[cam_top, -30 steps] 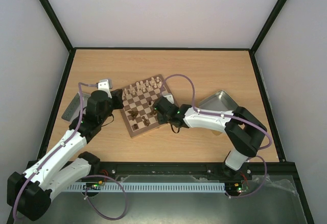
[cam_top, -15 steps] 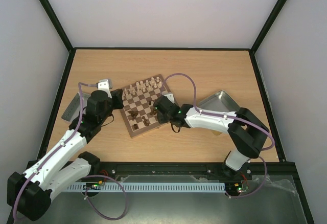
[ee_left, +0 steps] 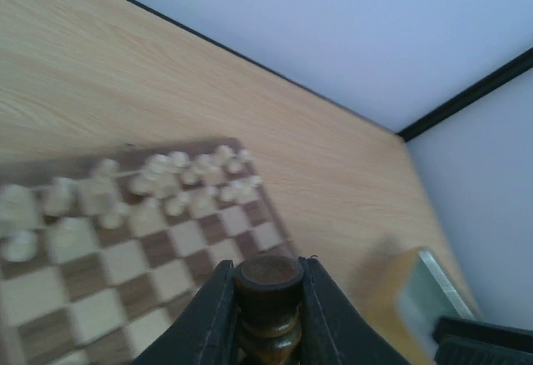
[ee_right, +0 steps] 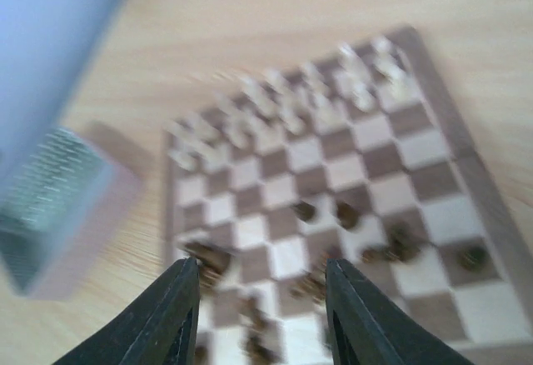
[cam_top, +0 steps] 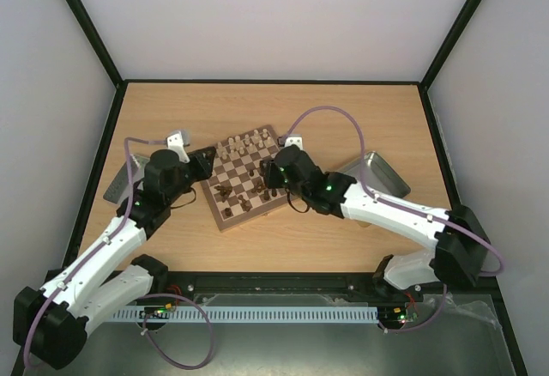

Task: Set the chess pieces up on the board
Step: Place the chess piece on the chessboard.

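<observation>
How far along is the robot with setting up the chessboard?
Looks done: the cream pieces stand in two rows along the far edge of the board. In hand: the left gripper grips one dark piece; the right gripper hangs open above the squares. Left: the other dark pieces sit scattered on the near squares, not in rows.

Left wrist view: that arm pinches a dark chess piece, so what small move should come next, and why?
Probably carry the left gripper over the board's near half and lower toward a free square. It is shut on a dark piece, the cream pieces already stand in rows at the far edge, and other dark pieces sit scattered on the near half.
</observation>
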Action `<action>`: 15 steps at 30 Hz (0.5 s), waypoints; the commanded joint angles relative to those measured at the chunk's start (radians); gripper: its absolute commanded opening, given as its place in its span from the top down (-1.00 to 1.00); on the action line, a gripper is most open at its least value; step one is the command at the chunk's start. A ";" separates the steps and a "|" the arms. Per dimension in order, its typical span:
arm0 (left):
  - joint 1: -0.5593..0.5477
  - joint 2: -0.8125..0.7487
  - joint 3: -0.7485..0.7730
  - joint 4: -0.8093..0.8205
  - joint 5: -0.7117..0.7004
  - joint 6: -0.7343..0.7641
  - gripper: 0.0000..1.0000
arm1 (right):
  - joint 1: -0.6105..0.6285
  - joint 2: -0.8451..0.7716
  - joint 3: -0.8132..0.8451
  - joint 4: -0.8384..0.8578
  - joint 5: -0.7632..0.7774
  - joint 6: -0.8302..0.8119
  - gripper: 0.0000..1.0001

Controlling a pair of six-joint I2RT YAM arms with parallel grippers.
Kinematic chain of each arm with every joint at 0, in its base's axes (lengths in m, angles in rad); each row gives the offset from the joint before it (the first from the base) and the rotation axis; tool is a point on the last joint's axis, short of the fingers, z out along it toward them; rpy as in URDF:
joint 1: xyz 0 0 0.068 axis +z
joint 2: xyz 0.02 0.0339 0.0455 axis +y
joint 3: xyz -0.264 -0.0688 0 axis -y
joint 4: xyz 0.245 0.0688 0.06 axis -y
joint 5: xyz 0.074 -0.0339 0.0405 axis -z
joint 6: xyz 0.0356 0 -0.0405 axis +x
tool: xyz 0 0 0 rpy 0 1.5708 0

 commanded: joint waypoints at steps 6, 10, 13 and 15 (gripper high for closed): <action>0.013 0.052 -0.061 0.381 0.328 -0.662 0.81 | -0.002 -0.072 -0.081 0.510 -0.259 -0.021 0.11; 0.016 0.075 -0.059 0.459 0.391 -0.824 0.81 | -0.002 -0.080 -0.117 0.601 -0.317 -0.080 0.11; 0.018 0.084 -0.062 0.473 0.404 -0.899 0.81 | -0.003 -0.094 -0.155 0.672 -0.361 -0.108 0.11; 0.018 0.089 -0.062 0.472 0.410 -0.931 0.80 | -0.002 -0.094 -0.160 0.667 -0.364 -0.135 0.12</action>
